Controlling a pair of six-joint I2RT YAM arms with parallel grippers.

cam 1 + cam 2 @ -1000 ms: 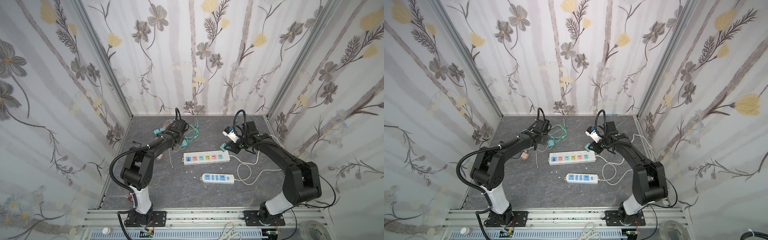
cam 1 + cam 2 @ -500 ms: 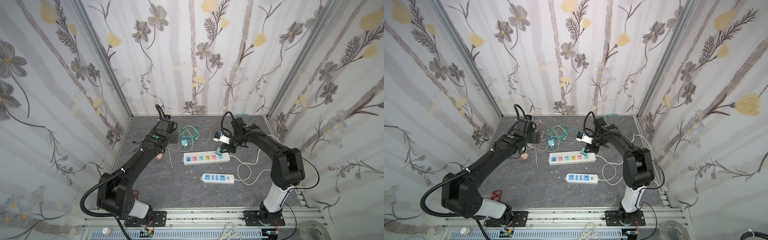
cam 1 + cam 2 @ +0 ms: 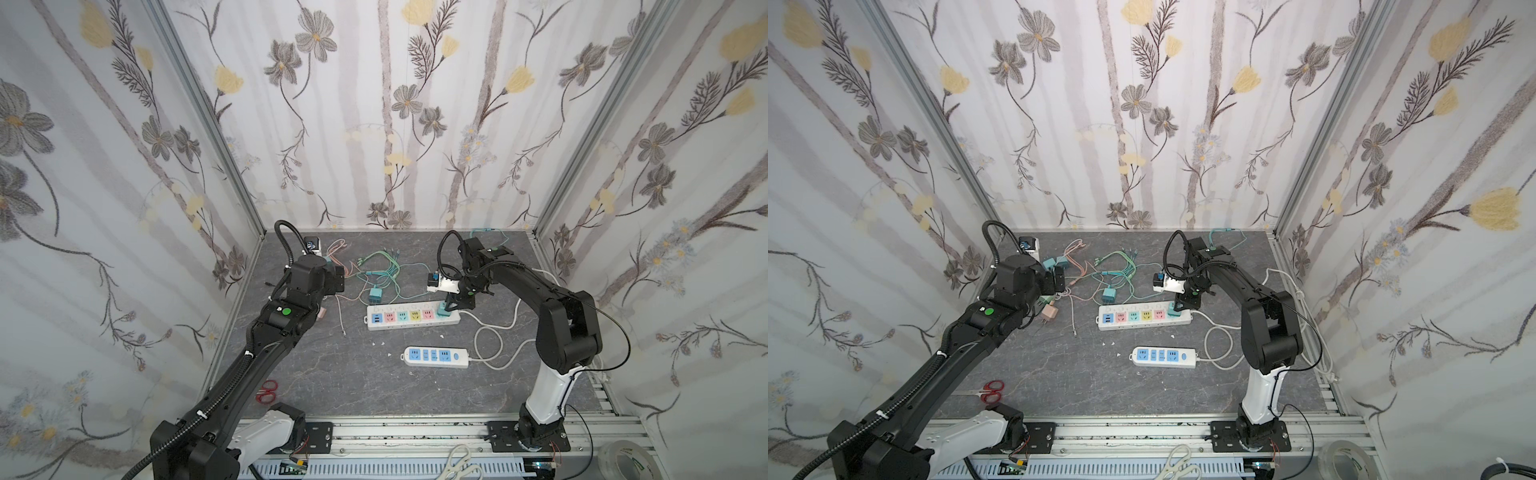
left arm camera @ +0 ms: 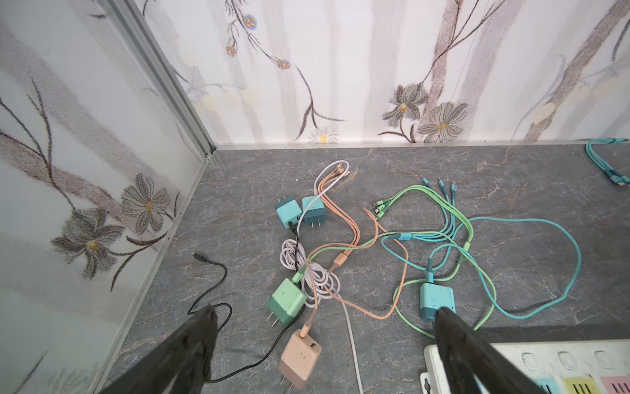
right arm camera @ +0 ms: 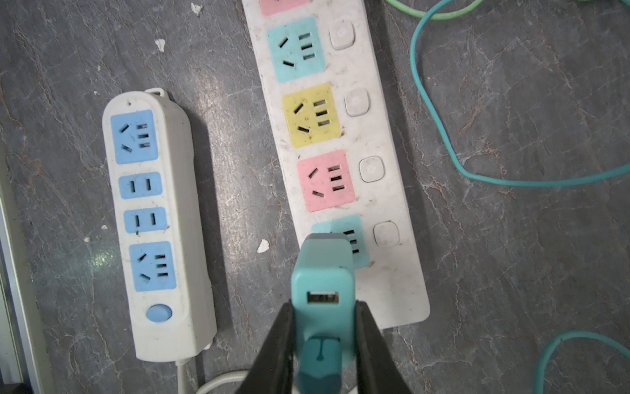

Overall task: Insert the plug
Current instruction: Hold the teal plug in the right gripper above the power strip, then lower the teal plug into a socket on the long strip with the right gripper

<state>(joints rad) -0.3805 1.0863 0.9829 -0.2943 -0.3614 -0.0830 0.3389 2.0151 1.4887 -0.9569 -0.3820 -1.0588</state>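
Note:
The plug [image 5: 322, 273], a teal USB charger, stands over the last teal socket of the long white power strip [image 5: 392, 273] with coloured sockets. Its prongs are hidden, so how deep it sits cannot be told. My right gripper [image 5: 324, 307] is shut on the plug's sides. In both top views the right gripper [image 3: 453, 305] [image 3: 1183, 305] holds the plug [image 3: 442, 309] [image 3: 1174, 309] at the right end of the strip [image 3: 411, 316] [image 3: 1142, 316]. My left gripper [image 4: 325, 314] is open and empty, hovering left of the strip [image 3: 336, 278] [image 3: 1057, 278].
Loose chargers lie below the left gripper: peach [image 4: 300, 358], green [image 4: 288, 302], teal [image 4: 436, 300], amid tangled cables [image 4: 443, 232]. A small blue-socket strip [image 3: 434, 356] [image 5: 153, 221] lies nearer the front. Red scissors [image 3: 266, 390] lie at the front left.
My left gripper has opened and drawn back to the left. My right gripper has come down and leftward with the plug onto the strip's end socket.

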